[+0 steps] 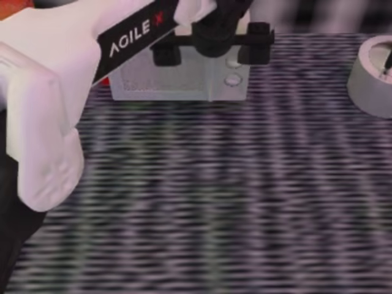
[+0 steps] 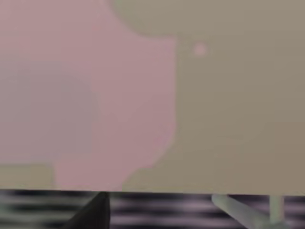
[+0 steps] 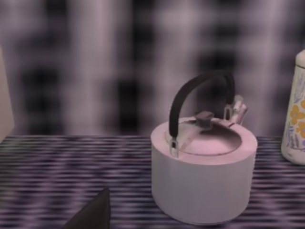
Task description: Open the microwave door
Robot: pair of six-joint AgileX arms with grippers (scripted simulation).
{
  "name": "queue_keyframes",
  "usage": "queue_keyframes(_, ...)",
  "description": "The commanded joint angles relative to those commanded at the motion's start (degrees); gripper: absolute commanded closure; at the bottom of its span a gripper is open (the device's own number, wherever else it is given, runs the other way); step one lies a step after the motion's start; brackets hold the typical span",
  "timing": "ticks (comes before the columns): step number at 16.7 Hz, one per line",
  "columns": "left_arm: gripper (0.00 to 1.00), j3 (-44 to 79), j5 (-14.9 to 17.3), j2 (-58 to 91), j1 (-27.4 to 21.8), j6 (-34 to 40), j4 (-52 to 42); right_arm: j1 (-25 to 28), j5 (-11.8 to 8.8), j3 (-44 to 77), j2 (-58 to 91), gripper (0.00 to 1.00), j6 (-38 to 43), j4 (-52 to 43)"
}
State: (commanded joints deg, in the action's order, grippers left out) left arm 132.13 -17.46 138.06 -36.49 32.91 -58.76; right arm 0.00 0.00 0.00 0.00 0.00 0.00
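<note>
The light grey microwave (image 1: 184, 82) stands at the table's far edge, left of centre, with two round knobs (image 1: 233, 72) on its right panel. The microwave door (image 1: 162, 82) looks flush with the front, and its thin handle bar (image 2: 238, 210) sticks out past the front edge. My left gripper (image 1: 211, 52) hovers over the microwave's top, open wide, with nothing between its fingers. In the left wrist view one dark fingertip (image 2: 95, 212) shows beside the tan and pinkish surface. The right arm is out of the top view; only one dark fingertip (image 3: 95, 212) shows in its wrist view.
A grey round pot (image 1: 375, 73) with a black handle (image 3: 190, 95) stands at the far right. A floral white jug (image 3: 295, 119) is beside it. A small red object (image 1: 104, 81) sits against the microwave's left side. The striped tablecloth (image 1: 214, 196) covers the table.
</note>
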Motion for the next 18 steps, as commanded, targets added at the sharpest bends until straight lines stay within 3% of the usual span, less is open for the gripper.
queue_keyframes(5, 0.0, -0.49, 0.13, 0.64, 0.29, -0.27, 1.07, 0.0, 0.0, 0.0, 0.0, 0.0, 0.0, 0.0)
queue_keyframes(18, 0.98, -0.49, 0.13, 0.64, 0.29, -0.27, 1.07, 0.0, 0.0, 0.0, 0.0, 0.0, 0.0, 0.0)
